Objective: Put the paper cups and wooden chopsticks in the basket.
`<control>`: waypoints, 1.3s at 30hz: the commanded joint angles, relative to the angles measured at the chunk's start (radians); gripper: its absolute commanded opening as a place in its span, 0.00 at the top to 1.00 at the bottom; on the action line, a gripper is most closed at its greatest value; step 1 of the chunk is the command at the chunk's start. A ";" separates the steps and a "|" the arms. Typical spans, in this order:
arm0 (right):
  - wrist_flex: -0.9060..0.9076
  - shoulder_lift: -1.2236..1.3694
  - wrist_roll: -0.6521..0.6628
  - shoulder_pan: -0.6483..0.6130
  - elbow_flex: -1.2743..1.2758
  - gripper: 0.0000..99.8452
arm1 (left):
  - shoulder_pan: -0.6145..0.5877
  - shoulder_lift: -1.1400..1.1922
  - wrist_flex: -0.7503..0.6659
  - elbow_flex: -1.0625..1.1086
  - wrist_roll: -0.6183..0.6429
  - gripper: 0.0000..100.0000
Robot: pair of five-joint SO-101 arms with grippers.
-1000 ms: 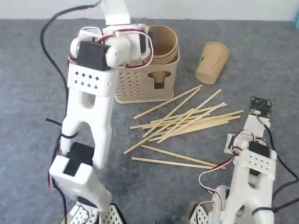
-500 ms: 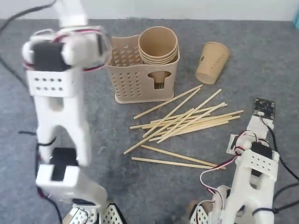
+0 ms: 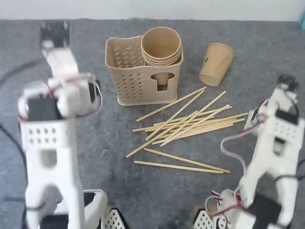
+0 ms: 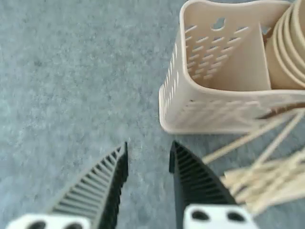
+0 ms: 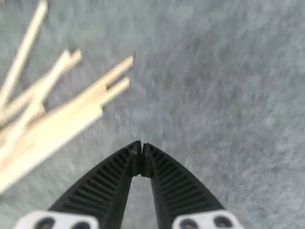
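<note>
1. High view.
   - The basket (image 3: 125,90) stands upright on the grey mat (image 3: 109,181).
   - A stack of paper cups (image 3: 161,45) sits upright in one of its compartments.
   - A loose paper cup (image 3: 217,63) lies on its side on the mat. It is near the basket on the stack's side and not touching it.
   - The chopsticks (image 3: 190,124) lie scattered flat on the mat, just beside the basket's perforated front wall.
   - The left arm (image 3: 47,138) stands at the basket's far side from the loose cup.
   - The right arm (image 3: 274,143) stands by the outer ends of the chopsticks.

2. Left wrist view.
   - The left gripper (image 4: 147,160) hangs over bare mat (image 4: 57,71). Its fingers (image 4: 116,167) are parted, with a clear gap and nothing between them.
   - The basket (image 4: 214,109) is ahead of the fingertips and off to one side, near but apart from them.
   - Its nearest corner is the one closest to the tips.
   - The stack of paper cups (image 4: 286,52) fills the compartment farther from the fingers.
   - Several chopsticks (image 4: 257,176) lie beside one finger, running up to the basket's base. None touches the finger.

3. Right wrist view.
   - The right gripper (image 5: 142,148) is pressed closed over the mat (image 5: 228,71). Its fingertips (image 5: 126,162) meet with nothing held.
   - The ends of the chopsticks (image 5: 52,119) lie ahead of the tips and off to one side. They are near but clear of the fingers.
</note>
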 commanded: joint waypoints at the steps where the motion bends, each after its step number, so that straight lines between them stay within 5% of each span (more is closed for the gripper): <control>1: 0.093 0.147 -0.060 -0.005 -0.364 0.98 | -0.026 -0.206 -0.290 0.460 -0.031 0.87; 5: 0.226 0.378 -0.109 -0.047 -0.724 0.98 | -0.072 -0.247 -0.509 0.714 -0.031 0.87; 12: 0.384 0.826 -0.226 -0.136 -1.378 0.98 | -0.118 -0.244 -0.680 0.834 -0.028 0.87; 22: 0.145 1.362 -0.288 -0.213 -2.199 0.98 | -0.057 -0.244 -0.796 0.918 -0.037 0.87; 32: -0.278 1.488 -0.288 -0.268 -1.964 0.98 | -0.057 -0.249 -0.798 0.920 -0.037 0.87; 39: -0.355 1.497 -0.285 -0.288 -1.883 0.98 | -0.055 -0.244 -0.798 0.918 -0.037 0.87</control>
